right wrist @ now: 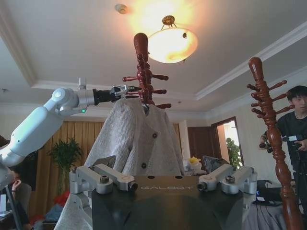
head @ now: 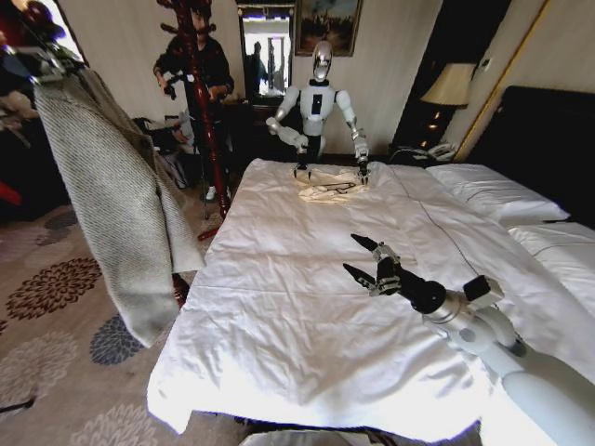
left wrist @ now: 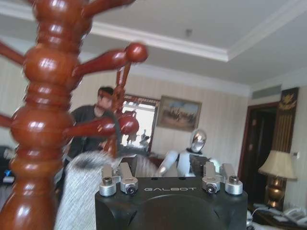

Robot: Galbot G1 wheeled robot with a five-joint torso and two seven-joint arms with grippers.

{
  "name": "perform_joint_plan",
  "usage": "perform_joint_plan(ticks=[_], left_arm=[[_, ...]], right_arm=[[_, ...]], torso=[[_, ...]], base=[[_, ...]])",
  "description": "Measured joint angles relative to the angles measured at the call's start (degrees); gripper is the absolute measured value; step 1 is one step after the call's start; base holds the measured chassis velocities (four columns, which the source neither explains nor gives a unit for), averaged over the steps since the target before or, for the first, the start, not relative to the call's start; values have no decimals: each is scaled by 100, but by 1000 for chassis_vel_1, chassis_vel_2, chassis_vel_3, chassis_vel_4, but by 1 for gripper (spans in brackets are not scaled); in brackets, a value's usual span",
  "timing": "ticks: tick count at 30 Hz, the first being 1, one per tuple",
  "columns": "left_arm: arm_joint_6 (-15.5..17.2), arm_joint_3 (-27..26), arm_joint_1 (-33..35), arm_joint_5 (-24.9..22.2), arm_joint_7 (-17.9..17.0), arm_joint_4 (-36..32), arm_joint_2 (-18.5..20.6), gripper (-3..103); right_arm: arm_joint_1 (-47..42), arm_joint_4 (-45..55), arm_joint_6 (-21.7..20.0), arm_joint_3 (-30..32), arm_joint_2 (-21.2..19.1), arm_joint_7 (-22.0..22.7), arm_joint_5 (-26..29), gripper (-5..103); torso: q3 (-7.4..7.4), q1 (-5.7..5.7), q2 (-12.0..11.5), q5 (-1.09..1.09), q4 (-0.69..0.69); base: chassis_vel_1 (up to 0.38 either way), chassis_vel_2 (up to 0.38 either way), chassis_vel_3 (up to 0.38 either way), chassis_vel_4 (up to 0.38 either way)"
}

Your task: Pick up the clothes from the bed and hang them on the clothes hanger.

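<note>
The grey-beige ribbed cardigan (head: 116, 200) hangs full length off the floor at the bed's left side, its shoulders up against a red-brown wooden coat stand (right wrist: 142, 62). From the right wrist view it shows front-on (right wrist: 139, 139), buttons closed. A thin dark curved hook of the clothes hanger (left wrist: 117, 128) sits by a peg of the stand (left wrist: 41, 120). My left gripper (right wrist: 122, 89) is at the stand's pegs, just above the cardigan's shoulder. Over the middle of the white bed (head: 279, 316), my right gripper (head: 364, 260) hovers open and holds nothing.
Another robot (head: 318, 116) stands at the bed's far edge with a pale cream garment (head: 332, 184) before it. A second coat stand (head: 197, 102) and a person are behind the bed's far left corner. Pillows (head: 493, 195) lie at the right. Patterned carpet (head: 56, 297) lies at the left.
</note>
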Motion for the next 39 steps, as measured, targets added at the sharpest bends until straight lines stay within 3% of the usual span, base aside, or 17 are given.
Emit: perform_joint_plan(ticks=[1, 3, 9, 15, 18, 21, 22, 23, 25, 26, 27, 29, 31, 32, 35, 36, 39], left_arm=[[-48, -60, 5, 1, 11, -63, 2, 71], [-79, -89, 9, 1, 15, -102, 3, 71], [-171, -197, 49, -9, -17, -411, 41, 96], [-178, -196, 75, -122, -151, -628, 21, 100], [-205, -187, 80, -240, -161, -744, 2, 100], [-385, -197, 205, -478, -161, -1117, -70, 100], [-385, -197, 205, -478, -161, -1117, -70, 100], [-554, -302, 502, -417, -218, -1475, -160, 100], [-682, -463, 1159, 54, -350, -1963, -367, 100], [-682, -463, 1159, 54, -350, -1963, -367, 100], [-755, -437, 1517, 404, -387, -2167, -544, 100], [-864, -363, 2350, 1239, -401, -2493, -971, 100], [-1040, -407, 3362, 2115, -366, -2802, -1384, 100], [-1040, -407, 3362, 2115, -366, -2802, -1384, 100], [-1535, -446, 4901, 3519, -242, -3121, -2082, 100], [-1535, -446, 4901, 3519, -242, -3121, -2082, 100], [-1904, -310, 6511, 5157, 23, -3274, -3153, 100]], right_arm=[[-2, 16, 4, 12, 3, 2, 12, 100], [-1, 27, 5, 18, 5, 5, 24, 100], [-4, 129, 14, 80, 79, 97, 132, 100], [-159, 156, 34, 187, 220, 115, 98, 100], [-163, 242, 101, 194, 311, 369, 91, 100], [-165, 644, 195, 217, 556, 2067, -8, 100], [-165, 644, 195, 217, 556, 2067, -8, 100], [-230, 878, 133, 357, 766, 3146, -213, 100], [-521, 1136, -61, 716, 1039, 4077, -656, 100], [-521, 1136, -61, 716, 1039, 4077, -656, 100], [-745, 1245, -132, 955, 1178, 4343, -921, 100], [-1438, 1561, -231, 1394, 1585, 4822, -1580, 100], [-1843, 1754, -261, 1499, 1934, 5225, -2100, 100], [-1843, 1754, -261, 1499, 1934, 5225, -2100, 100], [-2261, 1935, -237, 1358, 2488, 5829, -2886, 100], [-2261, 1935, -237, 1358, 2488, 5829, -2886, 100], [-2664, 1812, -75, 1055, 3191, 5807, -4041, 100]], torso=[[0, 0, 0, 0, 0], [0, 0, 0, 0, 0], [0, 0, 0, -1, 0], [0, 0, 0, -2, -1], [0, 0, 0, -1, 0], [0, 0, 0, -2, 1], [0, 0, 0, -2, 1], [0, 0, 0, 0, 1], [0, 0, 0, 2, 2], [0, 0, 0, 2, 2], [0, 0, 0, 2, 5], [1, 1, 0, -6, -9], [0, 0, 0, 0, -7], [0, 0, 0, 0, -7], [0, 0, 0, -3, 4], [0, 0, 0, -3, 4], [0, -1, 0, -3, 1]], base=[[0, 0, 0, 0], [0, 0, 0, 0], [0, 0, 0, 0], [0, 0, 0, 0], [0, 0, 0, 0], [0, 0, 0, 0], [0, 0, 0, 0], [0, 0, 0, 0], [0, 0, 0, 0], [0, 0, 0, 0], [0, 0, 0, 0], [0, 0, 0, 0], [0, 0, 0, 0], [0, 0, 0, 0], [0, 0, 0, 0], [0, 0, 0, 0], [0, 0, 0, 0]])
